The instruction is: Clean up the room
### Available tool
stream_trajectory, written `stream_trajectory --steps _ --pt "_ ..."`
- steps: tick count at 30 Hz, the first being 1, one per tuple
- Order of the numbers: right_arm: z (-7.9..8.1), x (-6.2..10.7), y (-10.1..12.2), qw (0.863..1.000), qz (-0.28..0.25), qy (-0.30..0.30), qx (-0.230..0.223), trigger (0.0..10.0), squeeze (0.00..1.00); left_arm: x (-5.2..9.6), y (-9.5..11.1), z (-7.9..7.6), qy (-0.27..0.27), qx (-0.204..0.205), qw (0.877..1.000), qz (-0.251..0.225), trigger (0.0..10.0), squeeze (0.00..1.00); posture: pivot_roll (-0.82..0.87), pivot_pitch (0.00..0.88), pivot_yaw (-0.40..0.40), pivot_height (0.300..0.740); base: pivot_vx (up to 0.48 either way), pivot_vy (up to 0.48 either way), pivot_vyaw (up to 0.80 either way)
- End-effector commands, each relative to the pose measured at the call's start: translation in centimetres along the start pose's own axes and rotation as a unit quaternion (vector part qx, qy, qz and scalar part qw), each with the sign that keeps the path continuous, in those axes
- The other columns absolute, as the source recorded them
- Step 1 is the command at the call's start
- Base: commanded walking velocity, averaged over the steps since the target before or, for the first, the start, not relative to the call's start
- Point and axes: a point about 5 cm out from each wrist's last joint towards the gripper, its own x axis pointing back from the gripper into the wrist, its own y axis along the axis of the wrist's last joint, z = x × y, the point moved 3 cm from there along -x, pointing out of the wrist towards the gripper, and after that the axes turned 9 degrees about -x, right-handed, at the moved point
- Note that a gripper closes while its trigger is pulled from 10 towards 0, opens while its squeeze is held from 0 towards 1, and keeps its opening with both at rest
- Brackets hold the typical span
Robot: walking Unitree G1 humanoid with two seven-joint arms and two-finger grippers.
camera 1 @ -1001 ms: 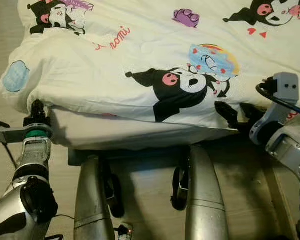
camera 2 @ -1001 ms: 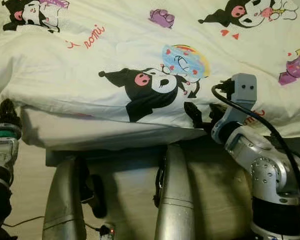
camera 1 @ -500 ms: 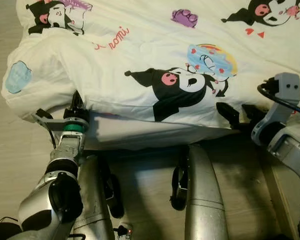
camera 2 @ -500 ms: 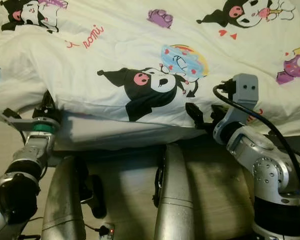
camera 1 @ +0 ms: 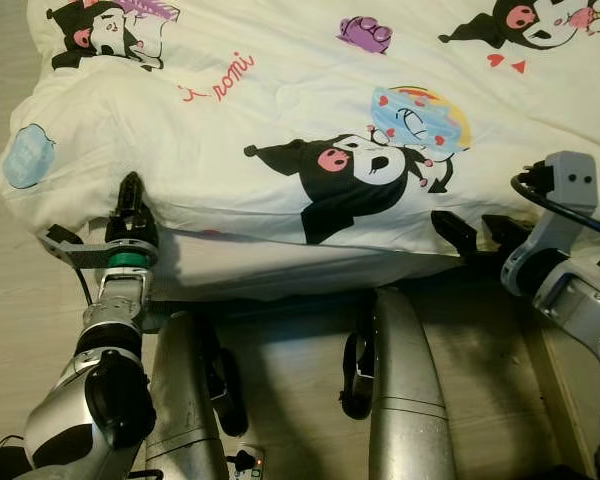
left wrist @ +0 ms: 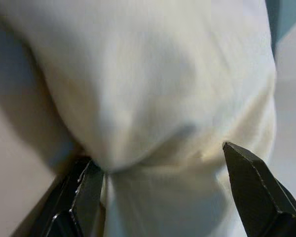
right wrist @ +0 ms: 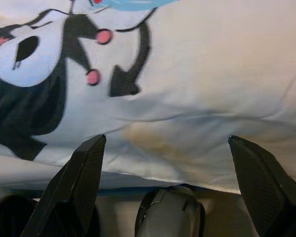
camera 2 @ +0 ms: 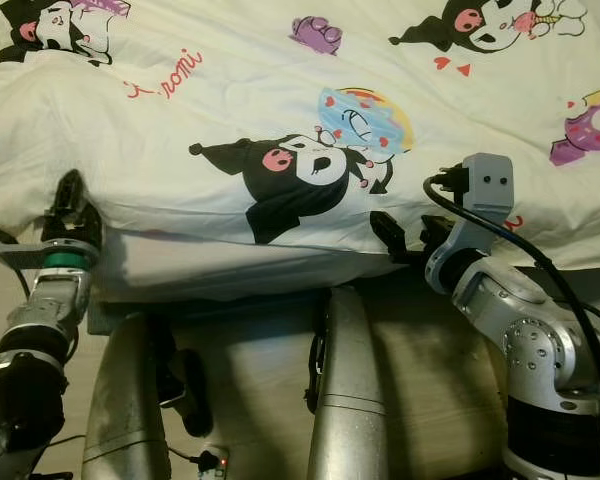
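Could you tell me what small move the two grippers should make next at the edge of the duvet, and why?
Probably shut both on the fold. The left gripper has its open fingers astride the duvet hem, and the right gripper is open at the front edge, near but not gripping. Neither holds cloth yet, so lifting now would achieve nothing.

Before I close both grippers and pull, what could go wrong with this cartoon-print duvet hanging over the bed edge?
1. The left gripper, fingers open, straddles a thick bulge of the cream cartoon-print duvet; closing may catch only a shallow fold and slip.
2. The right gripper is open with its fingertips just past the duvet's lower hem, so it may close on nothing.
3. If only one side holds, pulling could skew the duvet or drag it toward the wooden floor.
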Motion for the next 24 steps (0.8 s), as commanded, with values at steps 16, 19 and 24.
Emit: stream_trajectory --steps 16,19,24 --pt "-1.1 1.7 -0.3 1.000 0.012 -0.028 0.006 10.0 0.00 -0.9 0.3 -0.1 0.052 -0.003 0.999 0.009 0.0 0.00 -0.36 0.517 0.085 0.576 0.000 0.000 0.00" --pt "-1.2 1.8 -0.1 0.999 0.010 -0.030 0.006 10.0 0.00 -1.0 0.3 -0.1 0.053 -0.004 0.999 0.009 0.0 0.00 -0.36 0.514 0.086 0.576 0.000 0.000 0.00" --pt "-1.3 1.8 0.1 0.999 0.006 -0.034 0.006 10.0 0.00 -1.1 0.4 -0.2 0.054 -0.006 0.998 0.009 0.0 0.00 -0.36 0.514 0.087 0.576 0.000 0.000 0.00"
